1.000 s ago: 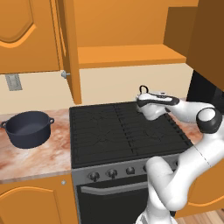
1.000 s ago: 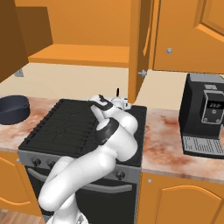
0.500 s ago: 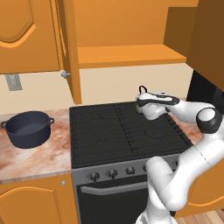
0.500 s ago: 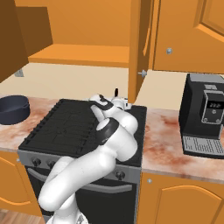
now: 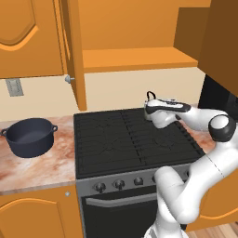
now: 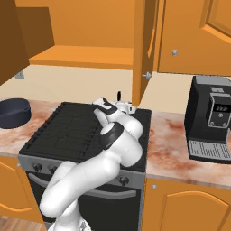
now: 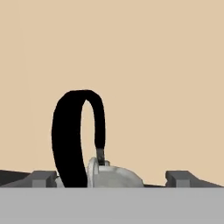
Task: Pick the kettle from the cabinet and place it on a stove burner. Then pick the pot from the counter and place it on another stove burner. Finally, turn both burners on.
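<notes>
The small whitish kettle with its thin black arched handle stands on the back right burner of the black cooktop. My gripper is open. Its fingertips stand wide apart on either side of the kettle, and the handle rises free between them. In the left base view my gripper hides most of the kettle, and only its handle pokes up. The kettle also shows beside my gripper. The dark pot sits on the marbled counter, left of the stove.
The orange cabinet's door hangs open over the stove's back left corner, and its shelf is bare. A row of round knobs lines the range front. A black coffee machine stands on the right counter.
The arm and the kettle have stayed in place on the back right burner. The jaws have stayed apart on either side of the kettle's handle.
</notes>
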Available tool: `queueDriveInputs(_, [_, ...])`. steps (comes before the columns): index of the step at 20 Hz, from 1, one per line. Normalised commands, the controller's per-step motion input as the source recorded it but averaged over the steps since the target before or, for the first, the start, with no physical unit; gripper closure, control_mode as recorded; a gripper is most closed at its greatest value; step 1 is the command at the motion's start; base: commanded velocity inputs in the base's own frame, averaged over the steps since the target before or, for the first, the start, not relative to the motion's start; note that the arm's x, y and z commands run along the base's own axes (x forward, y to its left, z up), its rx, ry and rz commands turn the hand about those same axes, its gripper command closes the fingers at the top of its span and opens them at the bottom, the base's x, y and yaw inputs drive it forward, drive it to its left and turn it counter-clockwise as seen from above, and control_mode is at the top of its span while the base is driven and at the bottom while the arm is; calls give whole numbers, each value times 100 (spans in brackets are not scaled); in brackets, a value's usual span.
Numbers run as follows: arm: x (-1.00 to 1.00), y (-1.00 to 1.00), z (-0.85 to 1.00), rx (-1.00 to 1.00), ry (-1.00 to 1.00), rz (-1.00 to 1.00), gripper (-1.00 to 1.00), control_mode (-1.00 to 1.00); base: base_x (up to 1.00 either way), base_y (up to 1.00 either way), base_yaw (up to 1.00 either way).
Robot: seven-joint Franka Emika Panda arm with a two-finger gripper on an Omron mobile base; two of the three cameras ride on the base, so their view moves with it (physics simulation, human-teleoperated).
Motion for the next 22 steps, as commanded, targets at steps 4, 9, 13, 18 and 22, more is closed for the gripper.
queueDriveInputs(4, [-6, 0, -17, 0, 0, 0, -100, -100, 0, 0, 0])
queueDriveInputs(9, [-17, -4, -17, 0, 0, 0, -100, -100, 0, 0, 0])
queueDriveInputs(13, [-21, -5, -17, 0, 0, 0, -100, -100, 0, 0, 0])
queueDriveInputs(18, [-17, -12, -16, 0, 0, 0, -100, -100, 0, 0, 0])
queueDriveInputs(22, [-10, -16, -13, 0, 0, 0, -100, -100, 0, 0, 0])
